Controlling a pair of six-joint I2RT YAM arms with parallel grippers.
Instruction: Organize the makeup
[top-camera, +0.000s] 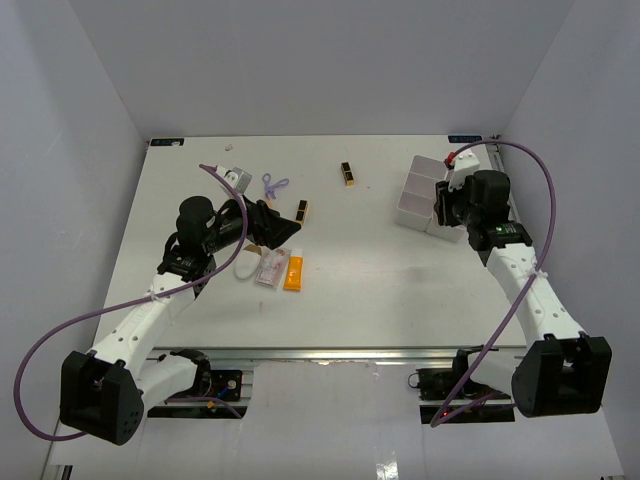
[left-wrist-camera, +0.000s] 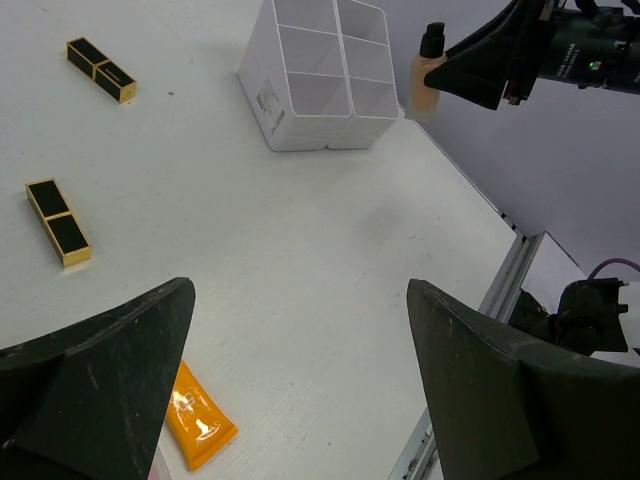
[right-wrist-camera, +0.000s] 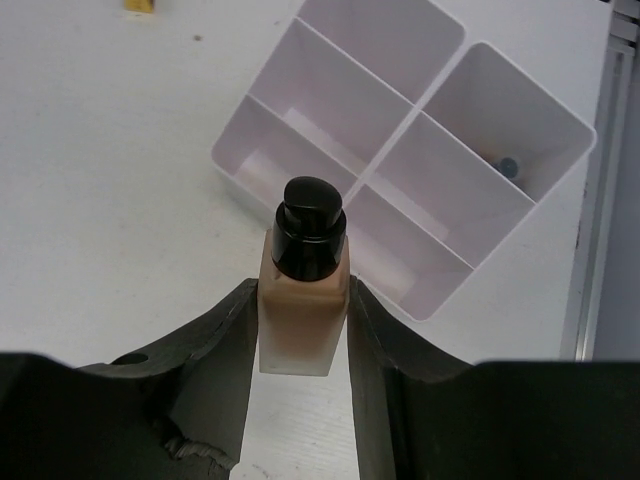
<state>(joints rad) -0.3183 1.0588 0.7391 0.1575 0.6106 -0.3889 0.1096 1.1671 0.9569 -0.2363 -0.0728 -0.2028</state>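
Observation:
My right gripper (right-wrist-camera: 300, 290) is shut on a beige bottle with a dark cap (right-wrist-camera: 303, 300) and holds it upright just in front of the white six-compartment tray (right-wrist-camera: 412, 112). In the top view the right gripper (top-camera: 444, 203) is at the tray (top-camera: 413, 193), back right. My left gripper (left-wrist-camera: 300, 290) is open and empty above the table, also seen in the top view (top-camera: 277, 228). Near it lie an orange tube (top-camera: 293, 272), a pink packet (top-camera: 268, 270), a white oval (top-camera: 246, 266), a purple looped tool (top-camera: 273, 184) and two black-gold lipstick tubes (top-camera: 301, 210) (top-camera: 347, 173).
A small grey item (top-camera: 236, 177) lies at the back left. A small dark object (right-wrist-camera: 508, 166) sits in one tray compartment. The table's right rail (top-camera: 505, 190) runs just beyond the tray. The left wrist view shows the orange tube (left-wrist-camera: 195, 420) and both lipsticks (left-wrist-camera: 58, 220) (left-wrist-camera: 100, 68).

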